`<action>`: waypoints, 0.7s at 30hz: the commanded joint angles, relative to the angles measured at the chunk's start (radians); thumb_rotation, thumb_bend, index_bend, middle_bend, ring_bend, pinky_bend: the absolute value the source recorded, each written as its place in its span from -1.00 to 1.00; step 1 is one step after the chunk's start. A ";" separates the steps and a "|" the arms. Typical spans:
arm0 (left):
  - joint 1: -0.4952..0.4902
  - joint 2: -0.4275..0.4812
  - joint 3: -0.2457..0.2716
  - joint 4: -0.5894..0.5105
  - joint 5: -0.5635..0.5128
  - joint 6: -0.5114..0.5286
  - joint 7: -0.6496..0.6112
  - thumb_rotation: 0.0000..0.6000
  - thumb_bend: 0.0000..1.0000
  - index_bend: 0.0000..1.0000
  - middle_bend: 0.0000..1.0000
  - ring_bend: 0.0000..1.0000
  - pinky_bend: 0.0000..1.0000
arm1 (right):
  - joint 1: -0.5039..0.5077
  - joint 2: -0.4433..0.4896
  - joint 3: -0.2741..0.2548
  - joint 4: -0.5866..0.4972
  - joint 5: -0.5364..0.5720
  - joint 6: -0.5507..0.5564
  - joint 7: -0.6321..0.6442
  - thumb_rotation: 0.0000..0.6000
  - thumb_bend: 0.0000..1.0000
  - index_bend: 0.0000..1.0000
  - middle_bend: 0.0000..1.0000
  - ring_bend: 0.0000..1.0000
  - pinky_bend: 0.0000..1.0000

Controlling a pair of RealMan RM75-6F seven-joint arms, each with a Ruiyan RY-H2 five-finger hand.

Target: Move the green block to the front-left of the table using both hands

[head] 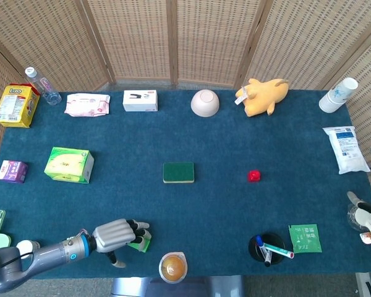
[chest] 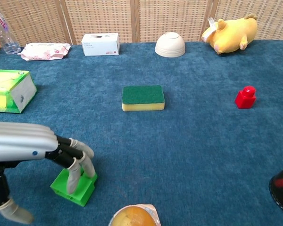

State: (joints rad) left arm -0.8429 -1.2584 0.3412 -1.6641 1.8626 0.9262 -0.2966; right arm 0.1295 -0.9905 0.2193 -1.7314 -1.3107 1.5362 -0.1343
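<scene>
The green block [head: 141, 242] [chest: 75, 186] stands on the blue table cloth [head: 210, 204] near the front-left edge. My left hand [head: 117, 234] [chest: 23, 143] reaches in from the left, and its fingertips [chest: 74, 179] lie over the block's top. The thumb [chest: 13, 213] hangs apart from the block, well to its left, so nothing is pinched. My right hand [head: 362, 214] shows only in part at the right edge of the head view, off the table. How its fingers lie is unclear.
A cup [head: 173, 267] with something orange in it sits right of the block at the front edge. A green-topped sponge [head: 178, 172] and a red block [head: 253, 176] lie mid-table. Further left are a green tissue box [head: 69, 164] and a purple box [head: 12, 171]. A black pen cup [head: 267, 247] stands front right.
</scene>
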 commanded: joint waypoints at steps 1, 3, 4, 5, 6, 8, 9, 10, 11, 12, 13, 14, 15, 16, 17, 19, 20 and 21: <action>0.012 0.017 0.021 -0.017 0.021 0.016 0.001 0.81 -0.54 -0.21 -0.50 -0.75 -0.52 | 0.002 -0.002 0.000 -0.003 -0.005 0.000 -0.004 1.00 -0.83 -0.86 -0.70 -0.86 -0.70; 0.017 0.023 0.030 -0.021 0.029 0.021 0.001 0.82 -0.54 -0.21 -0.50 -0.75 -0.52 | 0.003 -0.002 -0.001 -0.005 -0.010 0.001 -0.006 1.00 -0.82 -0.86 -0.70 -0.86 -0.70; 0.020 0.026 0.033 -0.024 0.032 0.023 0.001 0.81 -0.54 -0.21 -0.50 -0.75 -0.52 | 0.003 -0.002 0.000 -0.006 -0.012 0.001 -0.007 1.00 -0.82 -0.86 -0.70 -0.86 -0.70; 0.022 0.030 0.036 -0.026 0.034 0.025 0.001 0.80 -0.54 -0.21 -0.50 -0.75 -0.51 | 0.003 -0.002 0.000 -0.008 -0.013 0.002 -0.007 1.00 -0.82 -0.86 -0.70 -0.86 -0.70; 0.024 0.032 0.039 -0.027 0.037 0.027 0.002 0.80 -0.54 -0.21 -0.50 -0.75 -0.51 | 0.002 -0.002 0.000 -0.009 -0.014 0.003 -0.007 1.00 -0.82 -0.86 -0.70 -0.86 -0.70; 0.029 0.039 0.046 -0.031 0.044 0.032 0.002 0.80 -0.54 -0.21 -0.50 -0.75 -0.51 | 0.001 -0.002 -0.001 -0.012 -0.016 0.005 -0.009 1.00 -0.83 -0.87 -0.70 -0.86 -0.70; 0.030 0.041 0.049 -0.033 0.046 0.033 0.003 0.80 -0.54 -0.21 -0.50 -0.74 -0.51 | 0.001 -0.002 -0.001 -0.013 -0.017 0.006 -0.009 1.00 -0.83 -0.87 -0.70 -0.86 -0.70; 0.033 0.044 0.053 -0.036 0.049 0.036 0.003 0.80 -0.54 -0.21 -0.50 -0.74 -0.51 | 0.000 -0.002 -0.002 -0.015 -0.018 0.007 -0.009 1.00 -0.83 -0.87 -0.70 -0.86 -0.70; 0.035 0.047 0.056 -0.038 0.052 0.038 0.003 0.80 -0.54 -0.21 -0.50 -0.74 -0.51 | 0.000 -0.002 -0.002 -0.016 -0.019 0.008 -0.010 1.00 -0.83 -0.87 -0.70 -0.86 -0.70; 0.038 0.051 0.060 -0.040 0.055 0.041 0.003 0.81 -0.54 -0.22 -0.50 -0.74 -0.51 | -0.001 -0.002 -0.002 -0.017 -0.019 0.008 -0.011 1.00 -0.83 -0.87 -0.70 -0.86 -0.70; 0.041 0.055 0.065 -0.043 0.059 0.044 0.003 0.81 -0.54 -0.22 -0.50 -0.74 -0.51 | -0.002 -0.002 -0.003 -0.019 -0.021 0.010 -0.011 1.00 -0.83 -0.87 -0.70 -0.86 -0.70; 0.046 0.060 0.071 -0.047 0.064 0.050 0.002 0.81 -0.54 -0.22 -0.50 -0.74 -0.51 | -0.003 -0.003 -0.004 -0.021 -0.025 0.012 -0.011 1.00 -0.83 -0.87 -0.70 -0.86 -0.70; 0.049 0.065 0.075 -0.050 0.068 0.055 0.003 0.80 -0.54 -0.22 -0.50 -0.74 -0.51 | -0.004 -0.002 -0.004 -0.023 -0.028 0.015 -0.011 1.00 -0.83 -0.87 -0.70 -0.86 -0.70; 0.053 0.069 0.080 -0.053 0.074 0.061 0.003 0.80 -0.54 -0.22 -0.50 -0.74 -0.51 | -0.005 -0.002 -0.005 -0.025 -0.031 0.018 -0.011 1.00 -0.83 -0.87 -0.70 -0.86 -0.70; 0.056 0.073 0.083 -0.055 0.078 0.064 0.004 0.80 -0.54 -0.22 -0.50 -0.74 -0.51 | -0.006 -0.002 -0.006 -0.027 -0.034 0.020 -0.012 1.00 -0.83 -0.87 -0.71 -0.86 -0.70; 0.063 0.079 0.090 -0.059 0.086 0.072 0.006 0.80 -0.54 -0.22 -0.50 -0.74 -0.51 | -0.009 0.000 -0.008 -0.032 -0.039 0.025 -0.013 1.00 -0.83 -0.88 -0.71 -0.86 -0.70; 0.066 0.082 0.094 -0.061 0.090 0.075 0.006 0.81 -0.54 -0.22 -0.50 -0.74 -0.51 | -0.011 0.000 -0.008 -0.035 -0.041 0.028 -0.014 1.00 -0.83 -0.88 -0.70 -0.86 -0.70; 0.070 0.085 0.098 -0.062 0.095 0.080 0.006 0.81 -0.54 -0.22 -0.50 -0.74 -0.51 | -0.013 0.001 -0.009 -0.038 -0.044 0.031 -0.014 1.00 -0.83 -0.88 -0.71 -0.86 -0.70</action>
State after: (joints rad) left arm -0.7750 -1.1754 0.4377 -1.7249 1.9562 1.0045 -0.2906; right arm 0.1171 -0.9900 0.2107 -1.7682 -1.3535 1.5663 -0.1478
